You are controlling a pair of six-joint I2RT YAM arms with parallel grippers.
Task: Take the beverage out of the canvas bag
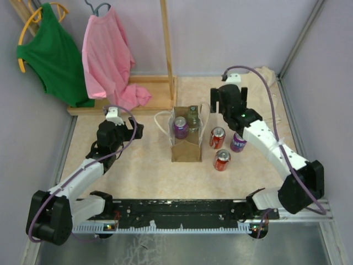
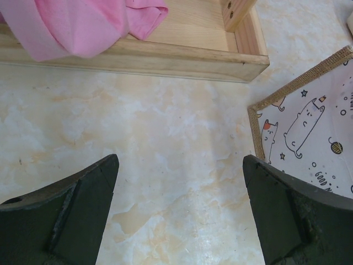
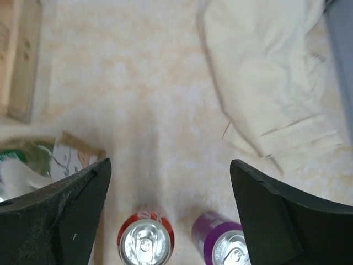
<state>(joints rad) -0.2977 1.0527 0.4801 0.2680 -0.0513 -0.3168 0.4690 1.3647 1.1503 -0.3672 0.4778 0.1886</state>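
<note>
Canvas bag [image 1: 186, 144]: upright on tabletop [image 1: 143, 165]; purple can [image 1: 181, 127], green bottle [image 1: 192, 118] inside.
Loose cans [image 1: 222, 159]: three, just right of bag.
Left jaws: spread, empty, left of bag.
Right jaws: spread, empty, behind-right of bag.

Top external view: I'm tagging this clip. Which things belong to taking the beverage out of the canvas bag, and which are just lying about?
Belong to the job: canvas bag; inside it, bagged purple can, green bottle; beside it, far red can, near red can, loose purple can.

Lying about: green shirt, pink shirt, wooden rack, pale cloth.
</note>
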